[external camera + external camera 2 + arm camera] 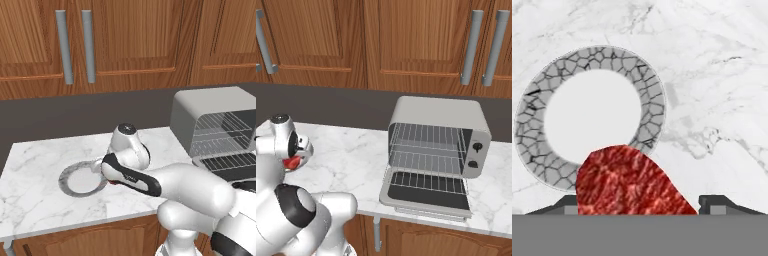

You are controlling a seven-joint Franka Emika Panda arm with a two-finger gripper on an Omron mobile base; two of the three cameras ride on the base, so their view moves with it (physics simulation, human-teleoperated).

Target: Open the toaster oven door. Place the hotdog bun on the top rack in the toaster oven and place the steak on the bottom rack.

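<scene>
- Hand view is looking down on the marble counter, where the steak is sitting between the two dark finger tips, with the gripper closing on it from both sides; the jaws are standing fairly wide, and I cannot tell whether they are actually gripping the meat.
- Just beyond the steak, a crackle-rimmed plate is lying on the counter with a bare white centre.
- In the right base view, the toaster oven is standing well apart from the hand, with the toaster oven door folded down flat, and the top rack and bottom rack are both looking bare.
- The hotdog bun is not something I am able to pick out, so the first placement is looking unconfirmed.
- Risks, as I am judging them: the meat is flat and irregular, so a shallow pinch could be letting it slip on the carry; swinging across, the hand could be clipping the lowered door; and it could be ending up on the upper grid instead of the lower one.
</scene>
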